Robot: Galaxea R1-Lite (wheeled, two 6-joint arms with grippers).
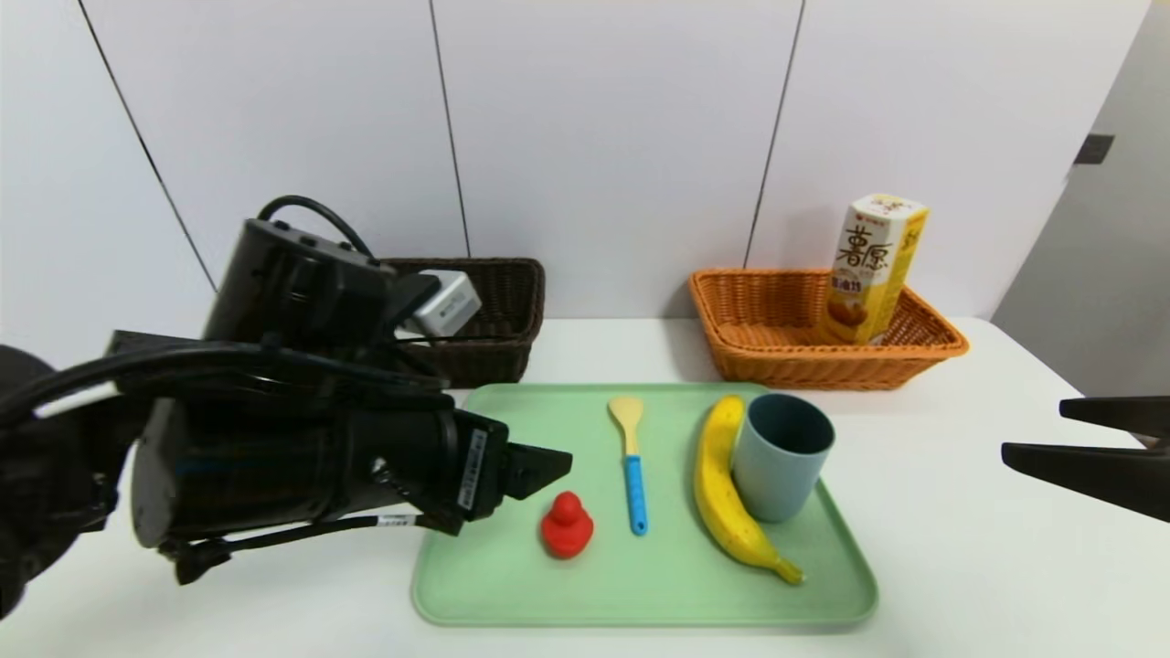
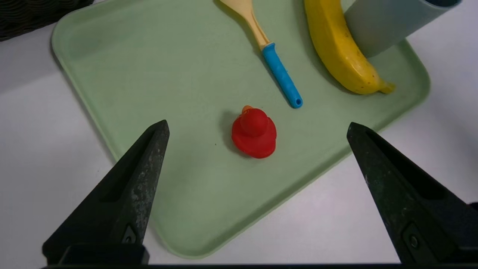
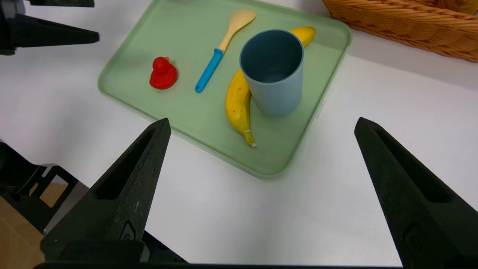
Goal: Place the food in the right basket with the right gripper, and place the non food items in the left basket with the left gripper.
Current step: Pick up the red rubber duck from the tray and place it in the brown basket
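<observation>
**Sorting run: left arm lined up on the duck, one food item binned**

Left end effector [image 1: 539, 471] fills the near-left of the head view, nothing in it, fingers spread wide; the left wrist view shows both fingertips framing the red duck [image 2: 254, 132] with bare tray between them, no contact. Right end effector [image 1: 1079, 443] sits at the 3 o'clock edge of the head view above the desk [image 1: 960, 567], also wide and holding nothing, well apart from the tray.

Layout, taking the green tray [image 1: 475, 585] as the dial centre:
- Duck toward 8 o'clock on the tray, upright.
- Spoon [image 1: 631, 461] near centre, lying flat, yellow bowl to 12, blue handle to 6.
- Banana [image 1: 722, 493] toward 3 o'clock, lying flat, curved along the side of the grey-blue cup [image 1: 779, 455]; the two look to be touching. Cup upright, mouth open.
- Dark brown basket [image 1: 503, 320] at 11 o'clock off the tray; the left arm hides most of it, contents cannot be told.
- Orange basket [image 1: 759, 352] at 1 o'clock off the tray, with the snack box [image 1: 873, 270] standing inside, leaning at its far right corner.

Step in hand (judged): reach for the first non-food item, the duck. Box counts as done; banana, duck, spoon and cup not yet sorted.

Next move calls for: lowering the left fingers either side of the duck's body, closing low on it since it is small and rounded and may squirt out, then lifting clear of the tray rim toward the dark basket. Banana pickup will need care not to knock the cup.
</observation>
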